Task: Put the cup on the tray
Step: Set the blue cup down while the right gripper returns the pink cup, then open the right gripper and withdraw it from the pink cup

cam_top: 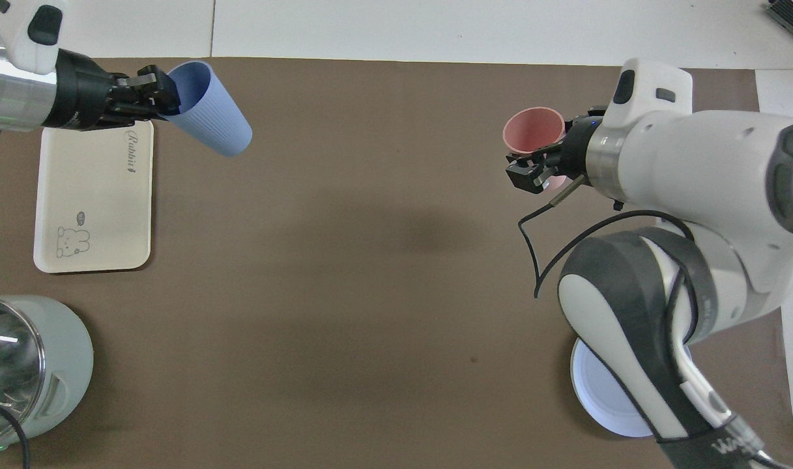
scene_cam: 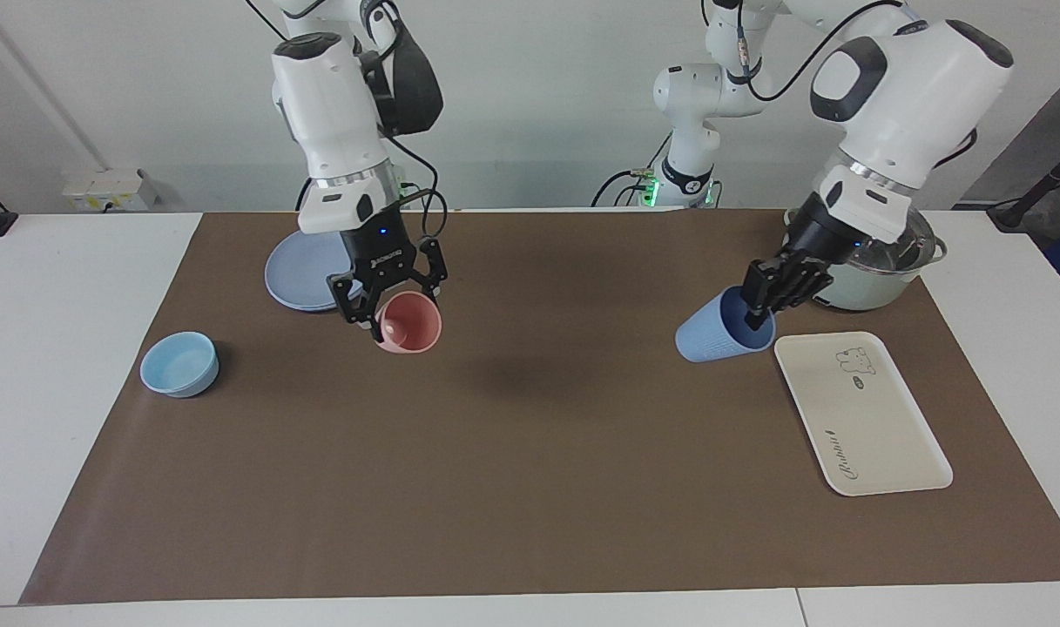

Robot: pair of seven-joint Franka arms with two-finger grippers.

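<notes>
The left gripper (scene_cam: 759, 300) hangs in the air toward the left arm's end of the table (scene_cam: 530, 461), its jaws pinching the rim of the periwinkle-blue ribbed plastic cup (scene_cam: 712, 335), one finger inside the mouth and one outside. The cup is off the table and tilted well over, its mouth turned up toward the gripper and its closed base pointing down and toward the table's middle. It is just beside the flat cream-white rectangular tray (scene_cam: 878, 435) with rounded corners, a small bear drawing and dark cursive lettering; in the overhead view the cup (cam_top: 207, 107) shows over the brown mat beside the tray's (cam_top: 90, 215) lettered corner, apart from the tray. The tray lies flat on the brown paper mat (scene_cam: 530, 488) near the edge at the left arm's end, and nothing lies on it. Nearer to the robots than the tray stands a pale green pot with a glass lid (scene_cam: 869, 261), partly hidden by the left arm. The right gripper (scene_cam: 380, 315) is raised over the mat toward the right arm's end, its jaws spread wide around the body of a salmon-pink plastic tumbler (scene_cam: 408, 324), which is tilted with its mouth facing away from the robots. A round blue plate (scene_cam: 303, 270) lies close to the robots' edge, partly covered by the right arm, and a low light-blue bowl (scene_cam: 179, 364) sits at the mat's edge toward the right arm's end.
</notes>
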